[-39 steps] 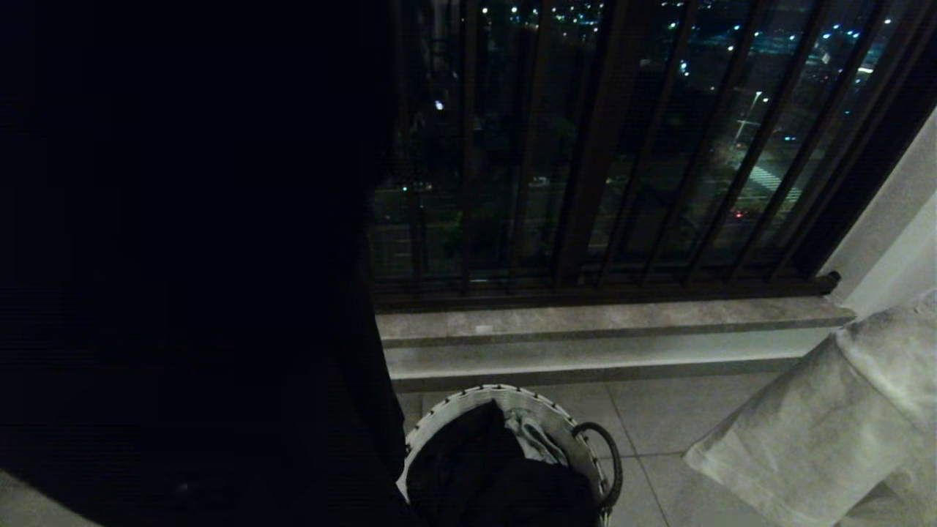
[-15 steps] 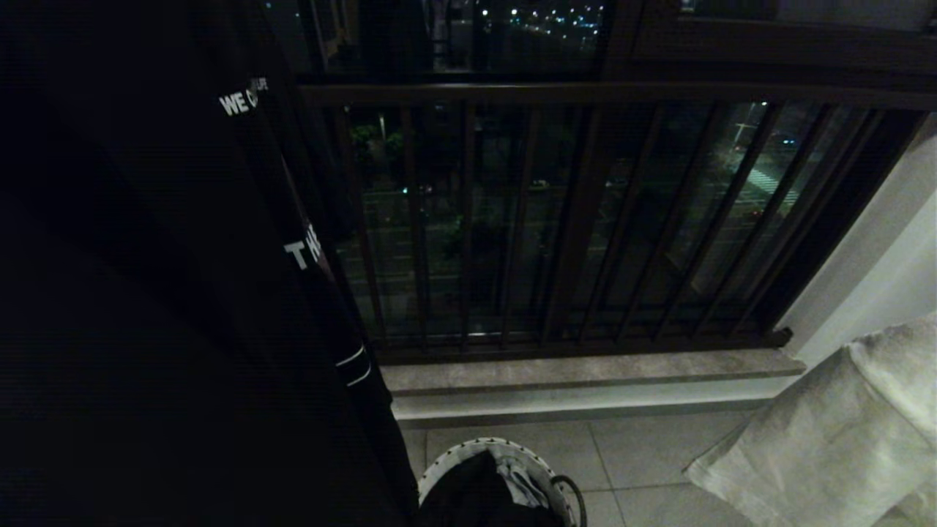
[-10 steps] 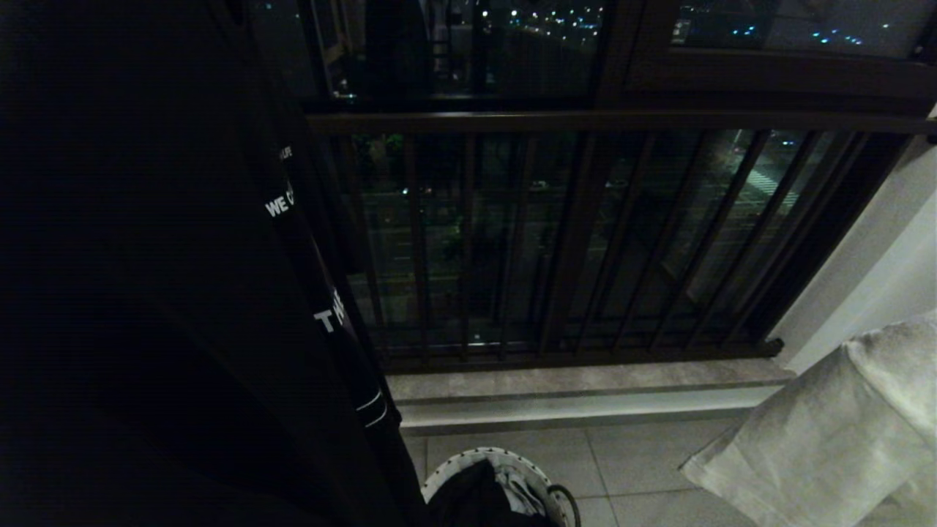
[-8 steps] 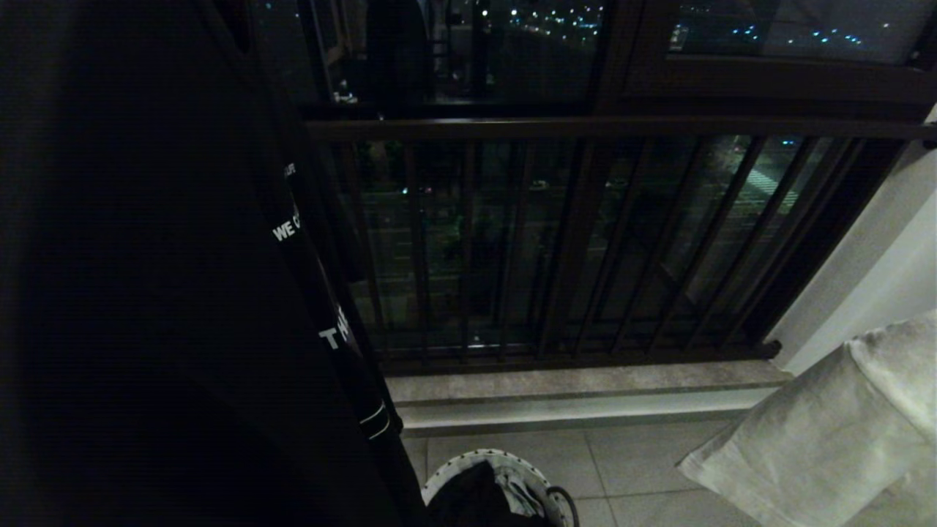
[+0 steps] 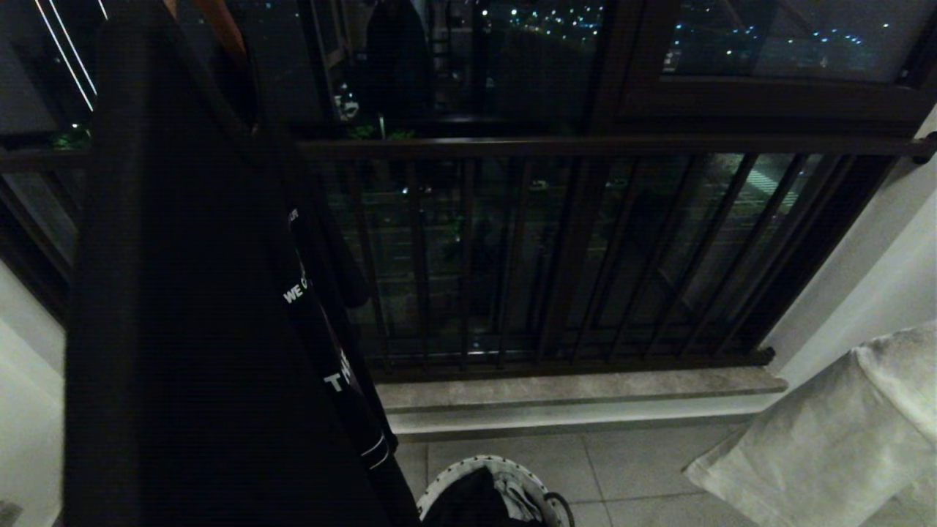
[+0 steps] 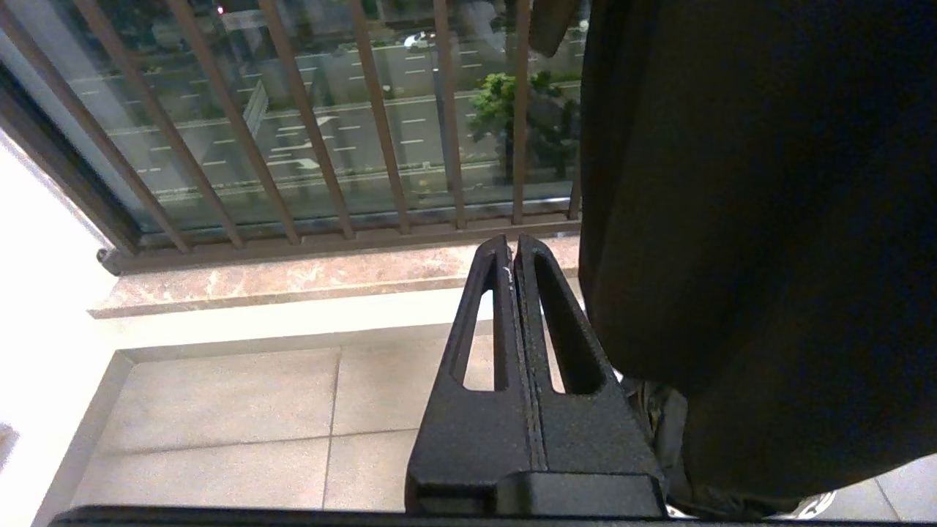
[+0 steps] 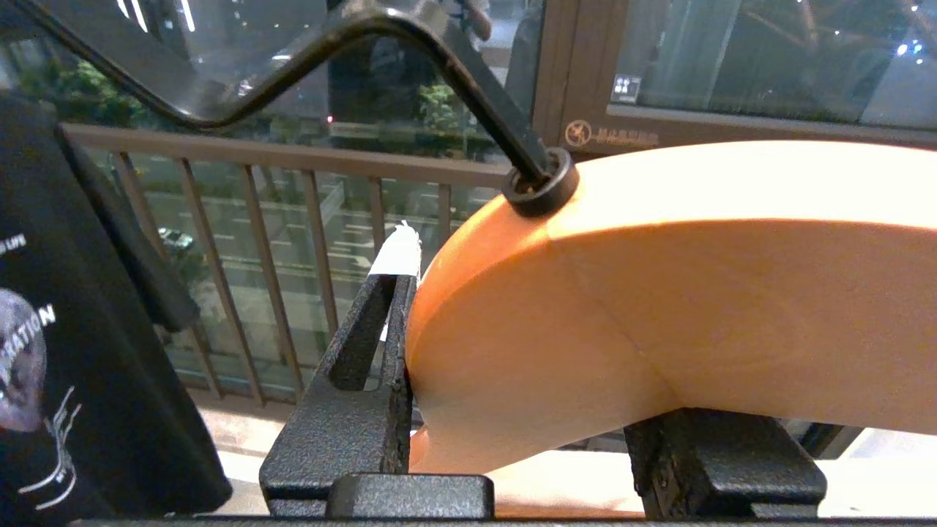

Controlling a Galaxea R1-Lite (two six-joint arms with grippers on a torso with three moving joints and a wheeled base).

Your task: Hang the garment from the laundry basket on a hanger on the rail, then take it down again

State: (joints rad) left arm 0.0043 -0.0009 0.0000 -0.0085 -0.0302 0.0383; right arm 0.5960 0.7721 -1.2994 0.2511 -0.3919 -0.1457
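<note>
- The basket [image 5: 446, 483] sits on the tiled floor [image 5: 644, 468] at the lower edge of the head view: round, with pale soft sides and a thin pale rim dotted with dark stitches, and a black loop handle on its right. Inside lies dark cloth with a pale piece beside it.
- The right gripper [image 7: 512, 454] clamps a smooth, curved orange wooden hanger [image 7: 659, 293] between its black textured fingers [image 7: 351, 410], about half spread. The hanger's black metal hook [image 7: 410, 44] rises from a ring on top.
- A black T-shirt [image 5: 205, 329] with white lettering hangs at the left in the head view, above and left of the basket, apart from the right gripper.
- The left gripper [image 6: 512, 245] is pressed together and empty, just beside the shirt's hem.
- Dark vertical railing bars [image 5: 512, 256] stand behind a stone sill [image 5: 585, 388].
- A pale towel-like cloth [image 5: 827, 439] lies at the right.
</note>
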